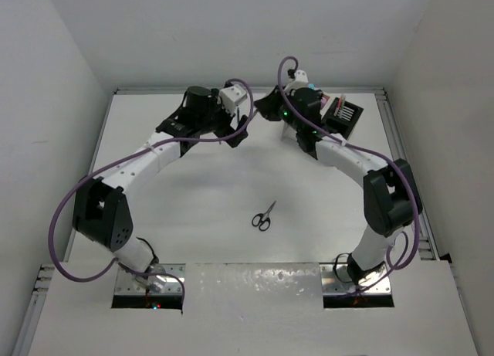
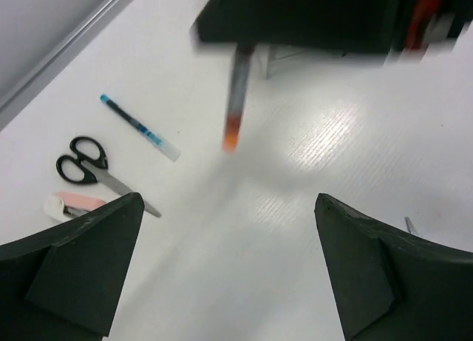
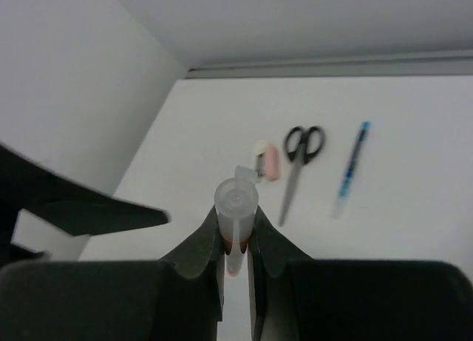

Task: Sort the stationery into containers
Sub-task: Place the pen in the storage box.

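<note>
The right gripper pinches an orange-tipped pen at lower centre of its wrist view, while the left gripper stands spread wide at the bottom of its own. On the table beyond lie black-handled scissors, a blue pen and what may be a pink bar. The black organiser sits upper right in the top view.
</note>
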